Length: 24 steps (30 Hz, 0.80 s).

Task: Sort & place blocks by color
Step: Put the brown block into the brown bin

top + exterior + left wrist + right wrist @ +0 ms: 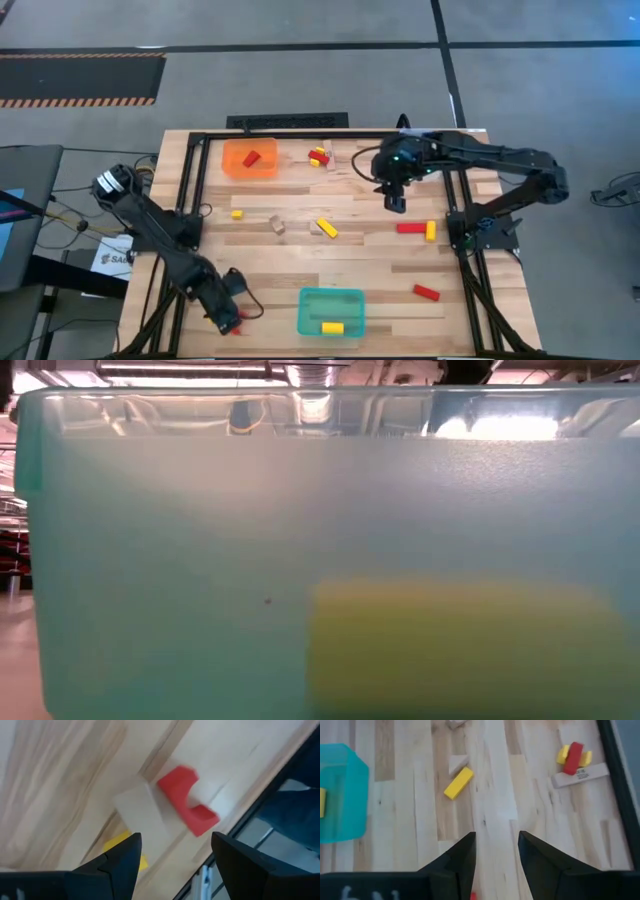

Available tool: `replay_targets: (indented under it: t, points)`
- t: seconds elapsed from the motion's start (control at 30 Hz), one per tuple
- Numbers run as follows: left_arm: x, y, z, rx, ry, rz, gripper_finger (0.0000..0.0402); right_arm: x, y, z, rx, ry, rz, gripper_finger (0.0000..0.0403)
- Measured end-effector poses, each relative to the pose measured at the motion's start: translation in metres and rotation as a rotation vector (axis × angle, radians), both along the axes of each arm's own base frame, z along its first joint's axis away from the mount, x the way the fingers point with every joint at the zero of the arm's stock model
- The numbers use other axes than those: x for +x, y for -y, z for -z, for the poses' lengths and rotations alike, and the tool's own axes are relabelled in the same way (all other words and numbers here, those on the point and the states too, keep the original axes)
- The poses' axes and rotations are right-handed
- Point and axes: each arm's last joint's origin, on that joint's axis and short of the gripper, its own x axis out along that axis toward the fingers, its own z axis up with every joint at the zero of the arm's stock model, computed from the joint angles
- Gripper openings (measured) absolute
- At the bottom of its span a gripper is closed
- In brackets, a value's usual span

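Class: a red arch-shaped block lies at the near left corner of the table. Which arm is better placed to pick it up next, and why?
Left. The left gripper hovers open right above the red arch block, while the right gripper is across the table.

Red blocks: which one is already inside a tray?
The red block lying in the orange tray at the table's far side. The other red blocks all lie outside the trays.

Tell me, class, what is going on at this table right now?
Two robot arms are sorting blocks by color. The left end effector, open, hovers over a red block at the table's near left corner. The right end effector, open and empty, hangs above the table's far right part. The orange tray holds one red block, the teal tray one yellow; most blocks lie loose.
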Motion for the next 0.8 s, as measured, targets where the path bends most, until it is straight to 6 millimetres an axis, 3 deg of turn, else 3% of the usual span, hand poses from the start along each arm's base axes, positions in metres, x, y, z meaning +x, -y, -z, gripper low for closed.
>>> replay_targets:
  t: [0.27,0.8]
  points:
    - [-0.01,0.011,0.009,0.061,-0.018,-0.02,0.0229,0.011,-0.004,0.011,0.041,-0.041,-0.035,0.0163]
    - [-0.014,0.007,0.011,0.157,0.024,-0.045,0.0229,0.011,-0.008,0.009,0.076,-0.023,0.006,0.0163]
